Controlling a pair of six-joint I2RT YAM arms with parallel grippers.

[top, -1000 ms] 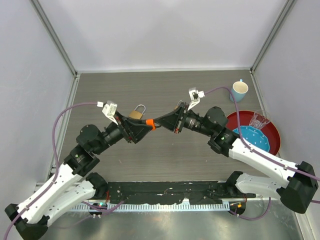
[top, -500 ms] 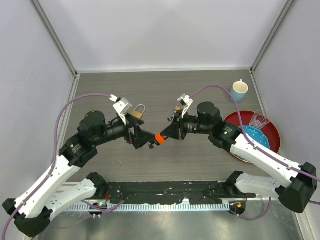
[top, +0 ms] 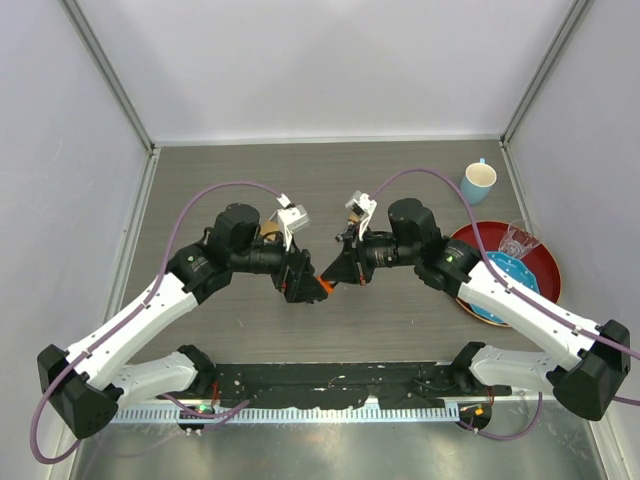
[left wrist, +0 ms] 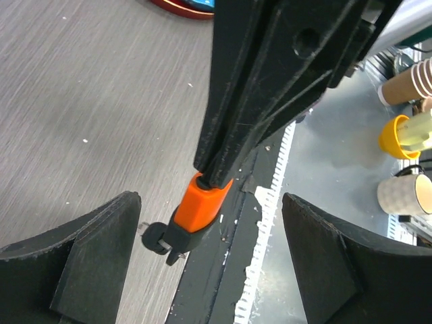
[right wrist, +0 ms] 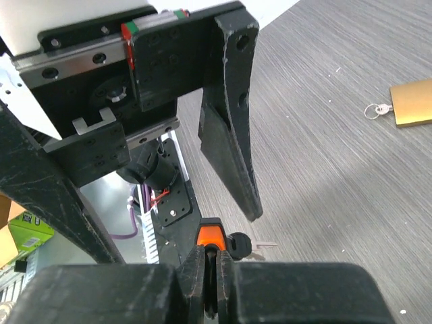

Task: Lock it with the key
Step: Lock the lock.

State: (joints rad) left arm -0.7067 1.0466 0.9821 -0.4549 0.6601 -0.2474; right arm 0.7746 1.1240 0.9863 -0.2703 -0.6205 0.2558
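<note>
Broadly, the table [top: 400,180] was crossed by the left arm [top: 130,325] and the right arm [top: 520,305], which were brought together over its middle. The left pincer [left wrist: 210,202] was held apart, a finger standing on either side of the key [left wrist: 202,210] and neither seen to touch it. The right pincer [right wrist: 210,253] was clamped on the key just behind its orange head, and the dark end was left sticking out past the tips, down towards the table and the left pincer. The padlock [right wrist: 413,101] was laid flat on the table, well apart from the key. From above it was largely hidden behind the left wrist, on the far side of the meeting point, so the left arm was judged the nearer to it. A thin metal tip was made out beyond the key's dark end, on the padlock's side of the right wrist view. The keyhole could not be made out, so the alignment needed could not be judged.
</note>
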